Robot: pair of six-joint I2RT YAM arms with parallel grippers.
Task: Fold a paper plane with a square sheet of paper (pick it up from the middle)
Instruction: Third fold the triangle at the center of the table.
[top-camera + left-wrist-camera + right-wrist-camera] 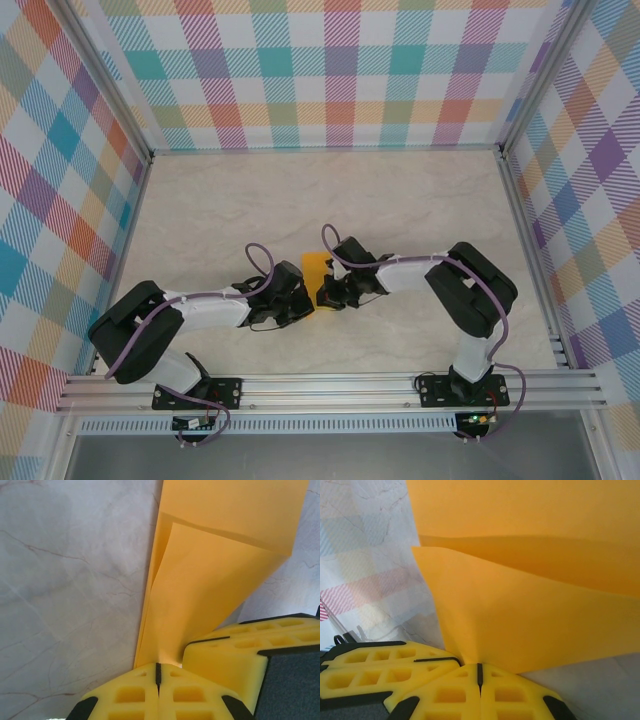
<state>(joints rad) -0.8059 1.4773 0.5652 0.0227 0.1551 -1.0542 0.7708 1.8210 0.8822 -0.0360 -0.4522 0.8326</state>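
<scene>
Left gripper [158, 672]: jaws fully closed, yellow pads pressed together with only a thin seam between them, and a bottom corner of the square sheet of paper [215, 580] pinched in that seam. Right gripper [479, 672]: same story, pads flat against each other, orange paper coming straight out of the seam. Both tips clamp the same lower end of the sheet, right next to each other. From the left wrist, the right gripper's finger [225, 652] sits just right of the left tips, touching or nearly so. From the right wrist, the left gripper's finger [380, 667] sits just left of the right tips. The sheet is folded, not flat: at least two layers, with a slanted fold edge running across the face. It fans out from the pinch point and widens away from both sets of fingertips. From the top camera the grippers meet tip to tip ahead of the arm bases, over the near middle of the table [400, 200]. The paper shows there as a small orange patch just beyond where the tips meet, between the two wrists. Can't tell whether its far edge touches the table or hangs clear. Plaid walls [330, 70] close the table on three sides.
</scene>
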